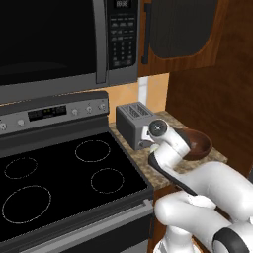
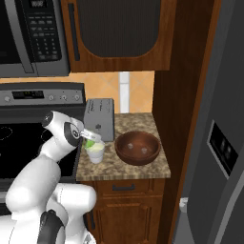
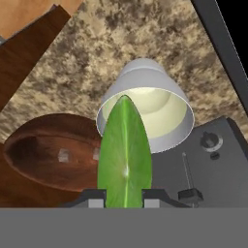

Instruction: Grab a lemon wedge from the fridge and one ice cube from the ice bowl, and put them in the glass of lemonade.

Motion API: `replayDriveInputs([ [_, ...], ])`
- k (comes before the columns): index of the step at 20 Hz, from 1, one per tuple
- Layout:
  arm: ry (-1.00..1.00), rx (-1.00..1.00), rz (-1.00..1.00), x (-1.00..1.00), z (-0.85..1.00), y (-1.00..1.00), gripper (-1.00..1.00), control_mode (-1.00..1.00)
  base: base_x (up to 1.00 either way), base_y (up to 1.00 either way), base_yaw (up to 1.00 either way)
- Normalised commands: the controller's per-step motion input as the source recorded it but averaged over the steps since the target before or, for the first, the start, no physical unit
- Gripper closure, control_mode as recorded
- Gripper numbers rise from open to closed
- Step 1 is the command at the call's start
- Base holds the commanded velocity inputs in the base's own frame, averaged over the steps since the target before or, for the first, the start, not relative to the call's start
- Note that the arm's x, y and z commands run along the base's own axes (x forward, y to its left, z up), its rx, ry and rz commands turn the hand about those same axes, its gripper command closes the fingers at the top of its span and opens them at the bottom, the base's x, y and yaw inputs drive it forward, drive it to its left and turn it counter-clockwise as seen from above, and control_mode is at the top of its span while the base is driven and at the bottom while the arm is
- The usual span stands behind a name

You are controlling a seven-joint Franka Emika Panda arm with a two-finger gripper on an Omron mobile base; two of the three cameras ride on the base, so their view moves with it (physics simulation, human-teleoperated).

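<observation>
My gripper (image 3: 124, 201) is shut on the lemon wedge (image 3: 125, 150), a pale green slice that stands upright between the fingertips. Directly below it is the glass of lemonade (image 3: 145, 114), a whitish cup with pale yellow liquid. From the right base view, the gripper (image 2: 90, 137) holds the lemon wedge (image 2: 89, 142) just over the rim of the glass of lemonade (image 2: 96, 152) on the granite counter. The ice bowl (image 2: 137, 147) sits right of the glass, brown and round, with small pale cubes inside. The ice bowl (image 1: 199, 144) is partly behind my wrist. The fridge (image 2: 219, 143) stands at far right.
A grey toaster (image 2: 99, 119) stands right behind the glass. The black stove top (image 1: 64, 173) lies left of the counter, with a microwave (image 1: 54, 39) above it. A wooden cabinet (image 2: 119, 33) hangs over the counter, and a wooden side panel (image 2: 176, 119) walls its right edge.
</observation>
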Motion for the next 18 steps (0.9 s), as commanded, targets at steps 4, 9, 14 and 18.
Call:
replayDriveInputs([
  [4,-0.08,-0.03,0.00,0.04,-0.31,0.00,1.00,-1.00,0.00,0.00,0.00],
  [9,-0.13,-0.03,0.00,0.13,-0.23,0.00,1.00,-1.00,0.00,0.00,0.00],
  [14,-0.12,-0.03,0.00,0.12,-0.24,0.00,1.00,-1.00,0.00,0.00,0.00],
  [18,0.00,0.00,0.00,0.00,-0.15,0.00,1.00,-1.00,0.00,0.00,0.00],
])
